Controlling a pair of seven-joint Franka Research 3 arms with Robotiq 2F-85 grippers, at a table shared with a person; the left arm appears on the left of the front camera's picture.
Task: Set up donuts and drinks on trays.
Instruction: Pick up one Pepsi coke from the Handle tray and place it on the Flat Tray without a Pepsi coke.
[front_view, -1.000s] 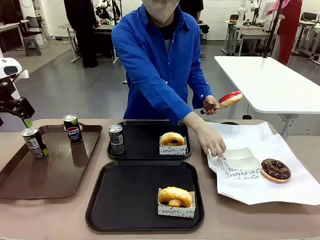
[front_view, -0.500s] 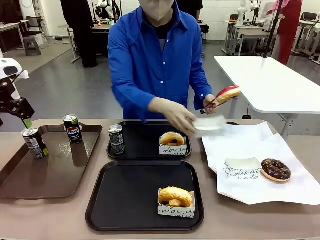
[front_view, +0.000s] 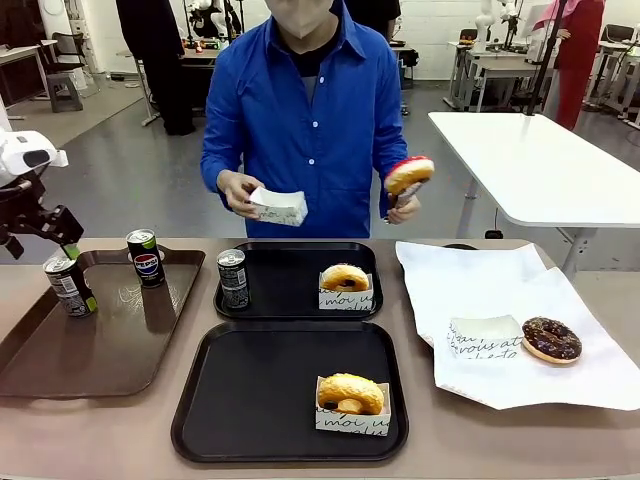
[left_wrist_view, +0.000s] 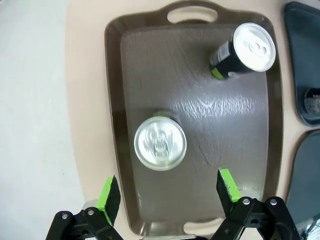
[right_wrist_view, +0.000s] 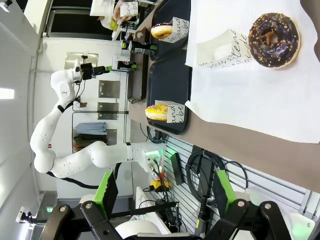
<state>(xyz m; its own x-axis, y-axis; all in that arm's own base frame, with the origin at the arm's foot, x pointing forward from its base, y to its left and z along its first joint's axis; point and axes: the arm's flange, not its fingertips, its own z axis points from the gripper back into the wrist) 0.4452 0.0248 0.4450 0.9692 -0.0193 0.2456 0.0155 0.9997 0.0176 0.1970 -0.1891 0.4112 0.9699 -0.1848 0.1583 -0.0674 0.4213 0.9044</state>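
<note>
Person's hand (front_view: 240, 188) has lifted paper sleeve (front_view: 280, 206) off white sheet (front_view: 470, 280) at 3 o'clock. Pink-iced donut (front_view: 409, 175) drawn in beside it; sleeving likely next. Black trays (front_view: 290, 300) at 12 and 6 o'clock hold one sleeved donut (front_view: 344, 277) each; only far one has dark can (front_view: 233, 278). Left gripper (left_wrist_view: 168, 189) wide open, empty, above silver-topped can (left_wrist_view: 160, 143) on brown tray (left_wrist_view: 200, 115), 9 o'clock. Right gripper (right_wrist_view: 165, 186) open, empty. Legible: "PEPSI" on Pepsi can (front_view: 146, 257); sleeves start "moi".

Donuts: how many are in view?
4. A dark-iced donut on the far black tray, a yellow donut on the near black tray, a chocolate donut on the white paper, a red-iced donut held up by the person.
</note>
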